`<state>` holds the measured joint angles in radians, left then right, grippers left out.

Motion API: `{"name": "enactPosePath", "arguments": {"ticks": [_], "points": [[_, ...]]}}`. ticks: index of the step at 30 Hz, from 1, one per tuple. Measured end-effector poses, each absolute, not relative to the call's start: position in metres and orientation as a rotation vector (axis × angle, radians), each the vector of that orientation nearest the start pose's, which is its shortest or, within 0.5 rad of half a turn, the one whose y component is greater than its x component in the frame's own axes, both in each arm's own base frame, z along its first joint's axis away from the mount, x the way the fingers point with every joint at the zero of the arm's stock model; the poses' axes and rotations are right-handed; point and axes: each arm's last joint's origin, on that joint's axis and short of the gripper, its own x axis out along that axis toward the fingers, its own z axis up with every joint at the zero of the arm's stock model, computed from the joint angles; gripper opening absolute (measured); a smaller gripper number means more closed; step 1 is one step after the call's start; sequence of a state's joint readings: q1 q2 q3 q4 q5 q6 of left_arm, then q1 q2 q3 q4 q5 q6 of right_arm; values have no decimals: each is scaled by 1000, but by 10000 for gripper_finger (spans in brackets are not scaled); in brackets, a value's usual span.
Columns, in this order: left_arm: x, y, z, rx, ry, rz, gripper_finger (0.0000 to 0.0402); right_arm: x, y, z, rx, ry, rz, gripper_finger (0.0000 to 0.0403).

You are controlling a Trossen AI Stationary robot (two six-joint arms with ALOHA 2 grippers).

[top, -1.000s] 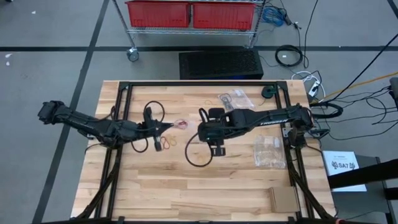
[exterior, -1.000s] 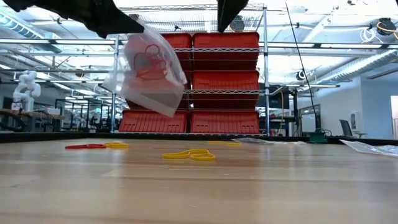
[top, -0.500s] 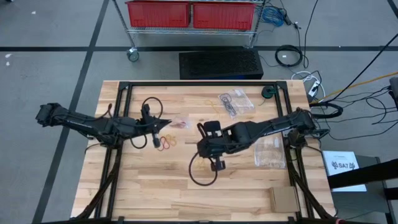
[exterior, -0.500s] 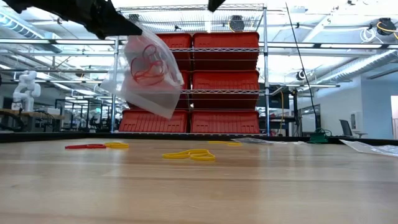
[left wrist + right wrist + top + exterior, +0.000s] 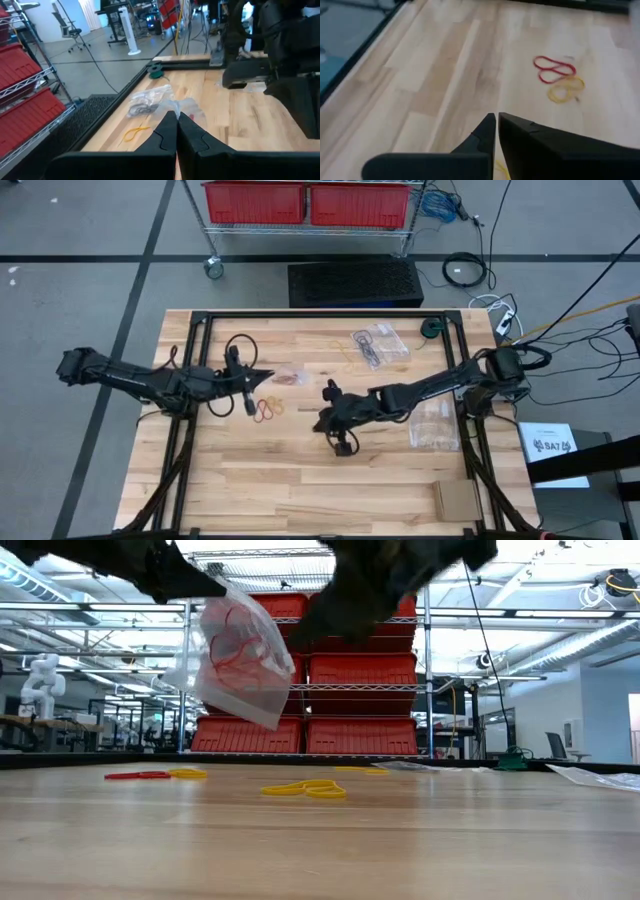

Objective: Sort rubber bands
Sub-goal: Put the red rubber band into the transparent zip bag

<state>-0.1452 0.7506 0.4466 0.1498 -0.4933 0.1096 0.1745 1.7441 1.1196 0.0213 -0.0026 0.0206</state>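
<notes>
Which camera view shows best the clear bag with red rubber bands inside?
The low view: the clear bag hangs from the left claw, red bands visible inside. The high view shows it small; the left wrist view, barely; the right wrist view, not.

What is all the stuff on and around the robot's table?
Table: one, light wood, dark frame.
Loose rubber bands: a few, red and yellow, on the wood near the left gripper; another yellow one farther back.
Held bag: one, clear, red bands inside, hanging in the air from the left gripper.
Other clear bags: one at the back, one on the right side.
Cardboard piece: one, brown, front right corner.
Red bins: several, on a wire shelf behind the table.
Left gripper: shut on the held bag.
Right gripper: shut, mid-table, holding nothing visible.
</notes>
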Motion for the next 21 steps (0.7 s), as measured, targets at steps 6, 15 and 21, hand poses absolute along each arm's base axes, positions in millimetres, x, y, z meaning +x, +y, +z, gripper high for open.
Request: {"name": "enactPosePath", "arguments": {"ticks": [6, 15, 21], "points": [[169, -2, 251, 133, 110, 321, 0, 385, 53, 194, 85, 495, 104, 11], [161, 1, 254, 128, 100, 310, 0, 422, 56, 182, 85, 443, 107, 44], [151, 2, 260, 127, 58, 312, 0, 452, 57, 181, 54, 417, 112, 78]]}}
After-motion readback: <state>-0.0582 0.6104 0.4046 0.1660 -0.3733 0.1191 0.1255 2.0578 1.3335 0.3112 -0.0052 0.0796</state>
